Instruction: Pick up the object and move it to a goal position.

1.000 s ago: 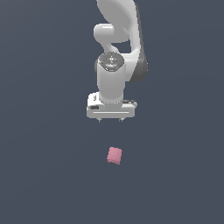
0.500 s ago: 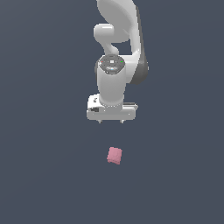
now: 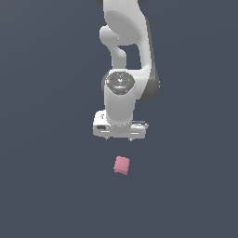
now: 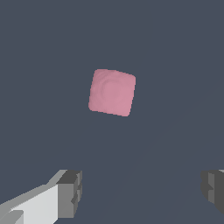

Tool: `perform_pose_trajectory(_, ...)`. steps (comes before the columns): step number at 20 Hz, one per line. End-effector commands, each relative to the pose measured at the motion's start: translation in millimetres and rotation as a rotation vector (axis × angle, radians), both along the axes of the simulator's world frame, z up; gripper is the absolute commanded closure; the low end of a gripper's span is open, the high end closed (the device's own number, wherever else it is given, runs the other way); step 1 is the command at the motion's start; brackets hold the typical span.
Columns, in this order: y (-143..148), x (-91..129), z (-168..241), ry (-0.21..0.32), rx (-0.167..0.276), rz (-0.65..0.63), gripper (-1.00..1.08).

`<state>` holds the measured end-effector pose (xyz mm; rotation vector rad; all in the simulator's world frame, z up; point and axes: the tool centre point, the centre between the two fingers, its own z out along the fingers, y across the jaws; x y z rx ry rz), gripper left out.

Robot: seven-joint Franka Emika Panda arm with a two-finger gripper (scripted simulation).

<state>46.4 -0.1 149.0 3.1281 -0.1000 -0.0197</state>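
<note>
Lowered slightly, gripper (image 3: pixel 119 137) hangs above pink object (image 3: pixel 122 165), apparently apart, fingers (image 4: pixel 70 193) spread wide

object (image 3: pixel 122 165) on floor (image 3: pixel 42 186) | jaws spread above it, apart, not touching

White Panda arm is hanging down from the top of the exterior view, wrist pointing straight down; gripper (image 3: pixel 119 138) is facing downward, its body sitting level; in the wrist view the two fingers (image 4: pixel 70 192) are showing dark grey pads set wide apart, jaws spread; nothing is sitting between the pads.
</note>
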Motion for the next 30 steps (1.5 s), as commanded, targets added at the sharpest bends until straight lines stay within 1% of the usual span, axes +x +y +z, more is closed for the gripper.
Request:
perform_pose_trajectory(1,1.7,12.6,-7.6,-0.002,0.001,-0.026,-0.92)
perform_pose_trajectory(8,7.4,46.9,-32.1,-0.008,0.005,-0.104,-0.92)
perform_pose_trajectory(14,11.2,64.7,-48.3,-0.012,0.008,-0.15,-0.92)
perform_pose_trajectory(21,13.5,74.1,-58.2,-0.014,0.01,-0.176,-0.92)
perform_pose_trajectory(26,13.7,74.2,-59.3,-0.013,0.01,-0.177,-0.92)
perform_pose_trajectory(30,13.6,74.1,-69.2,-0.013,0.01,-0.177,-0.92)
